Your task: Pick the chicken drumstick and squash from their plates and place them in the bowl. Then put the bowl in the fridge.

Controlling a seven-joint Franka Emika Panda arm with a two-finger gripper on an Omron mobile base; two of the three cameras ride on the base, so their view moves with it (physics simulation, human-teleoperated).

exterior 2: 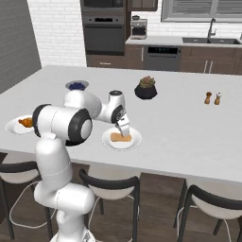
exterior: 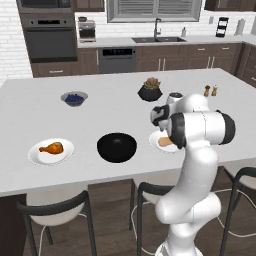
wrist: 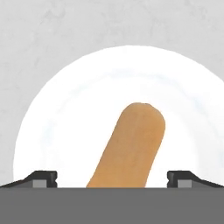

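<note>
My claw (wrist: 112, 178) hangs wide open, gripping nothing. The squash (wrist: 130, 146) lies between my fingertips (wrist: 43, 178) on its white plate (wrist: 70, 113), just below me.

The arm (exterior: 195, 165) is built of glossy white, rounded segments with bulbous housings, joined by dark grey to black bands at the joints. Its hand is a white block with a dark underside, ending in two small dark fingers (wrist: 43, 178) with paler grey faces

Pale tan squash (wrist: 131, 146), white plate (wrist: 65, 113), glossy black bowl (exterior: 116, 147).
</note>
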